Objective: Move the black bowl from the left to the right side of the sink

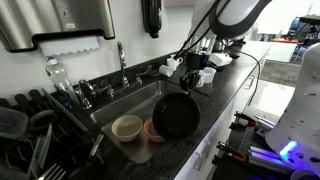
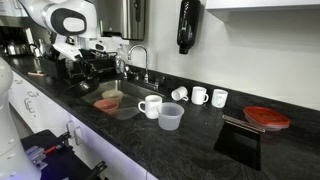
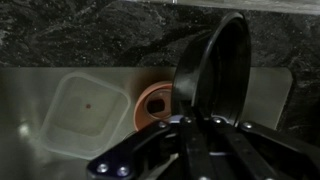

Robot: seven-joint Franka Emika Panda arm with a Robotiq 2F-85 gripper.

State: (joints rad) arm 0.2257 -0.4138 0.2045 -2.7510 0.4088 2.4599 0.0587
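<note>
The black bowl [image 1: 175, 115] hangs tilted on its edge over the front of the sink [image 1: 128, 100]. In the wrist view the bowl [image 3: 215, 70] stands upright on its rim between my fingers. My gripper [image 3: 197, 135] is shut on the bowl's rim and holds it above the basin. The gripper also shows in both exterior views [image 1: 189, 88] [image 2: 92, 67]. Against the dark gripper in one exterior view, the bowl itself is hard to make out.
In the sink lie a small orange bowl [image 3: 152, 103] [image 1: 152, 128], a square clear container [image 3: 88, 115] and a beige bowl [image 1: 127, 127]. A faucet [image 1: 122, 62] stands behind. White mugs [image 2: 150, 105] [image 2: 200, 95], a plastic cup [image 2: 170, 117] and a red dish [image 2: 265, 117] sit on one counter. A dish rack [image 1: 40, 130] is on the other side.
</note>
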